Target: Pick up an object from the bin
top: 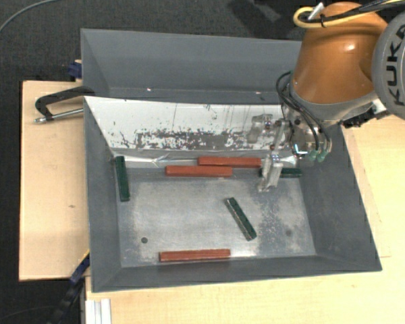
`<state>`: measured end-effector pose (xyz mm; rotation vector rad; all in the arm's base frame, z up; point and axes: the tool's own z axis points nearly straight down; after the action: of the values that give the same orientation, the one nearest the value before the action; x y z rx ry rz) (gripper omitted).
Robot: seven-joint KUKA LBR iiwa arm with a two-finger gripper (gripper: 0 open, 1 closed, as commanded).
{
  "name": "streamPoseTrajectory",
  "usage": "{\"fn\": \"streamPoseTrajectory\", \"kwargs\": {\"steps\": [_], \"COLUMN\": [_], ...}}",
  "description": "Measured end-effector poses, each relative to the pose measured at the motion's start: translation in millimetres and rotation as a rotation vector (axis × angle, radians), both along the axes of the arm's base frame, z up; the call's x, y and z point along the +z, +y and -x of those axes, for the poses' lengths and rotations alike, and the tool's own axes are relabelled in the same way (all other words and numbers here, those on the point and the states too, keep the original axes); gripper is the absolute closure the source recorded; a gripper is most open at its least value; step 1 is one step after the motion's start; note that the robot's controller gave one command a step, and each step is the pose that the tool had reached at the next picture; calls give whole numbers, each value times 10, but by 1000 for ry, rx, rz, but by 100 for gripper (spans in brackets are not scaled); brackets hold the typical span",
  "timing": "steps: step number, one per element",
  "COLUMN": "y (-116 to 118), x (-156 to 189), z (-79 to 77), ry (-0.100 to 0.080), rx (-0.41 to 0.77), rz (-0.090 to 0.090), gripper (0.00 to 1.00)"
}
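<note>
My gripper (270, 174) hangs low near the back right of the bin floor. Its tip is just past the right end of a red-brown bar (229, 160) that lies along the back wall. A second red-brown bar (199, 171) lies parallel just in front of it, a little further left. A short dark green piece (291, 173) pokes out to the right of the gripper, partly hidden by it. A dark green bar (241, 219) lies slanted on the floor below and left of the gripper.
Another dark green bar (123, 178) leans by the left wall. A third red-brown bar (194, 255) lies along the front wall. The arm with its orange cover reaches in over the back right corner.
</note>
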<state>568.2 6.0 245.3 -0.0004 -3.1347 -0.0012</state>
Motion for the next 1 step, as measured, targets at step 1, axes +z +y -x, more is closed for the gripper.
{"fn": "streamPoseTrajectory", "kwargs": {"steps": [1], "y": [-136], "x": [-1274], "z": [307], "ry": [0], "rx": [243], "rz": [-2], "gripper": [0]}}
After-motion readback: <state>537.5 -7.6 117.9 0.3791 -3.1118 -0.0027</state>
